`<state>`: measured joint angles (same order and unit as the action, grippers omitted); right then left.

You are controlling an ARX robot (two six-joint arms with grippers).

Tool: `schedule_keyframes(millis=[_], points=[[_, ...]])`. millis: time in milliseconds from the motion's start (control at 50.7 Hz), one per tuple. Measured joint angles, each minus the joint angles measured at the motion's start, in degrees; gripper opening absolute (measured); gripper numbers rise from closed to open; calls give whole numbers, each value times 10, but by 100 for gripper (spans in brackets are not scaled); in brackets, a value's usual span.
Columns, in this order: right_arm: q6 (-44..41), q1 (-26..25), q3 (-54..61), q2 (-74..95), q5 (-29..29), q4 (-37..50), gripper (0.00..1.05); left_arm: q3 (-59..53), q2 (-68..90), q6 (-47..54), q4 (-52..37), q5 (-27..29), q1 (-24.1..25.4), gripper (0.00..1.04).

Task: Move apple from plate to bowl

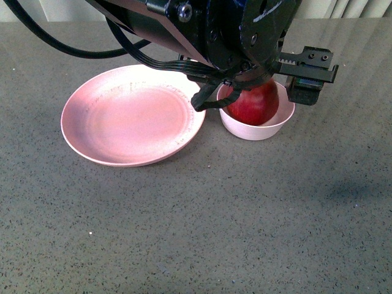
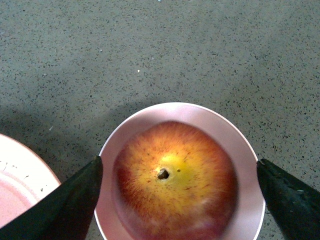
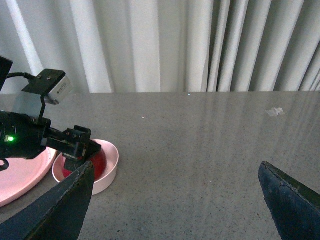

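Observation:
The dark red apple point(image 1: 256, 104) with a yellowish patch round its stem dip sits in the small pale pink bowl point(image 1: 269, 127). The wide salmon-pink plate point(image 1: 131, 115) lies empty just left of the bowl. My left gripper point(image 1: 260, 82) hangs right above the bowl, open, its fingers spread to either side of the apple point(image 2: 175, 182) and the bowl point(image 2: 240, 150) without touching the fruit. My right gripper point(image 3: 175, 200) is open and empty, off to the side; its view shows the bowl point(image 3: 110, 160) and the left arm from a distance.
Grey speckled tabletop point(image 1: 245, 214) all round. The left arm and its cables point(image 1: 141, 43) hang over the plate's far side. Curtains point(image 3: 200, 45) stand behind the table's far edge. A small scrap point(image 3: 274, 111) lies on the far table.

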<state>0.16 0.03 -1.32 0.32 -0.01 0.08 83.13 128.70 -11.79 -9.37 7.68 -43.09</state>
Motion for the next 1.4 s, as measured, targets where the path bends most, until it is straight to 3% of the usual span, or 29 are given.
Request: schedule_keyframes(millis=[394, 868, 907, 966, 1045, 1104, 1223, 1361, 1400], points=[[0, 0, 0, 0, 0, 0, 96, -45, -37, -43, -25, -11, 22, 96], [0, 0, 0, 0, 0, 0, 96, -218, -198, -90, -82, -16, 164, 96], [0, 0, 0, 0, 0, 0, 96, -252, -201, -63, -155, 35, 171, 91], [0, 0, 0, 0, 0, 0, 96, -339, -209, 7, -351, 123, 186, 79], [0, 0, 0, 0, 0, 0, 96, -435, -240, 62, -501, 132, 211, 64], [0, 0, 0, 0, 0, 0, 96, -497, -288, 85, -564, 116, 233, 52], [0, 0, 0, 0, 0, 0, 96, -592, -375, 104, -582, 81, 273, 25], [0, 0, 0, 0, 0, 0, 96, -660, -437, 107, -578, 48, 301, 1], [0, 0, 0, 0, 0, 0, 96, -677, -463, 110, -572, 38, 310, 2]])
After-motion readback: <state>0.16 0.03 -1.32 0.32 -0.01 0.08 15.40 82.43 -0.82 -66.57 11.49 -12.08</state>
